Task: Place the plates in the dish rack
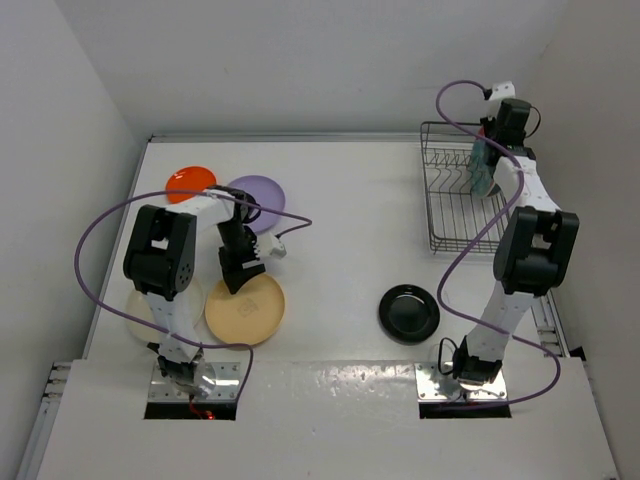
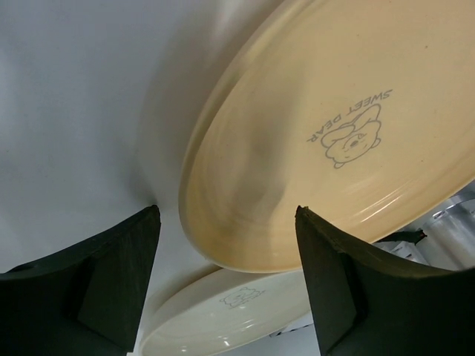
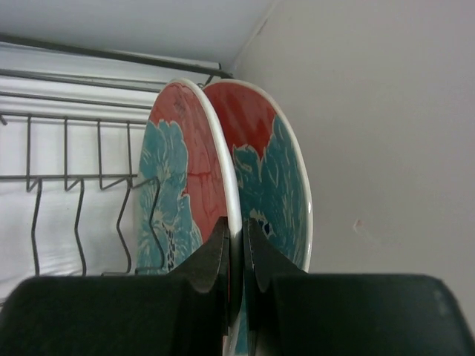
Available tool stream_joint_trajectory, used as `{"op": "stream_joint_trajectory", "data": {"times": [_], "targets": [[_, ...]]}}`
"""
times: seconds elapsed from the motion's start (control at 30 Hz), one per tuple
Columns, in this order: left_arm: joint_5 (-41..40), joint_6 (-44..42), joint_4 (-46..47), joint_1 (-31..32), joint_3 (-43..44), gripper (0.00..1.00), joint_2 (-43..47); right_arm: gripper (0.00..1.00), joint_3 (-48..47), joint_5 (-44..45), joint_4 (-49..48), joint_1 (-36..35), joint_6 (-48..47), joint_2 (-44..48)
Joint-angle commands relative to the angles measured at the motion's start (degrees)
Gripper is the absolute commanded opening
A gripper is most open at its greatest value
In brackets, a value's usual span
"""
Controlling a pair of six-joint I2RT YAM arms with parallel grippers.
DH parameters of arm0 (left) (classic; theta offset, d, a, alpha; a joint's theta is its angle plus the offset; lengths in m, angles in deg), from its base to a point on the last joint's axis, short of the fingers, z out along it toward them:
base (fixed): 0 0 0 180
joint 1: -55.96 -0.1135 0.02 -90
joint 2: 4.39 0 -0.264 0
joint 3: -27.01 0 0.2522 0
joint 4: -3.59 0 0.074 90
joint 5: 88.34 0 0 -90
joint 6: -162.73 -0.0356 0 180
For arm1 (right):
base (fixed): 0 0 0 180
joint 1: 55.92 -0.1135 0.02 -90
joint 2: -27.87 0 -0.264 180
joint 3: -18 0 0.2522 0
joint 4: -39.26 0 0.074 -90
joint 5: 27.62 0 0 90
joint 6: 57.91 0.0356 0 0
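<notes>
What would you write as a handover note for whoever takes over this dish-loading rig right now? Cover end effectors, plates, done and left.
Left end effector: open, over the yellow plate rim, holding nothing.
Right end effector: shut on a red plate, upright at the rack beside a second red plate.
Done: second red plate racked; the held one not yet released.
Left: yellow plate, cream plate, orange plate, lavender plate, black plate, all on the table.

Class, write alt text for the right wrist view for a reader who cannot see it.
The right gripper is shut on the rim of an upright red and teal floral plate. A second matching plate stands close beside it, and the dish rack shows wire prongs further along.
</notes>
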Motion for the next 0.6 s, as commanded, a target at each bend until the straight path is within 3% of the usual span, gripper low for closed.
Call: {"op": "stream_joint_trajectory", "data": {"times": [0.0,0.03,0.17,0.27,0.3,0.33,0.37,0.4,0.43,0.47,0.57], "targets": [[2.15,-0.47,-0.22,0.44,-1.17,0.77,-0.33,0.0,-3.05,0.27,-7.41,-0.11,4.03,0.75],[2.15,-0.99,-0.22,0.44,-1.17,0.73,-0.33,0.0,-3.23,0.35,-6.71,-0.11,4.21,0.49],[2.77,-1.0,-0.22,0.44,-2.23,0.6,-1.38,0.23,-4.64,0.01,-4.34,-0.28,3.77,1.45],[2.77,-1.0,0.92,0.44,-2.23,0.54,-2.0,0.5,-4.9,-1.31,-3.46,-0.72,3.33,3.55],[2.77,-1.0,0.92,0.44,-2.23,0.51,-2.0,0.64,-4.9,-2.01,-3.19,-1.07,3.24,3.91],[2.77,-1.0,0.92,0.44,-2.23,0.47,-2.52,0.69,-4.81,-2.54,-3.1,-1.51,3.07,4.87],[2.77,-1.0,0.92,0.44,-1.7,0.35,-3.04,0.74,-4.81,-2.63,-2.75,-1.77,2.89,5.83],[2.77,-1.0,0.14,0.44,-0.65,0.15,-3.05,0.81,-4.73,-2.55,-2.75,-2.73,2.89,6.8],[2.77,-1.0,0.13,0.44,-0.64,0.15,-3.05,0.83,-4.55,-2.55,-2.75,-3.0,2.89,7.51],[2.77,-1.0,0.13,0.44,0.14,0.0,-3.57,0.84,-4.03,-2.63,-2.75,-3.01,3.06,8.04],[2.24,0.4,-0.48,-0.09,2.6,0.0,-2.96,0.91,-3.41,-2.98,-2.4,-3.8,4.47,11.11]]}}
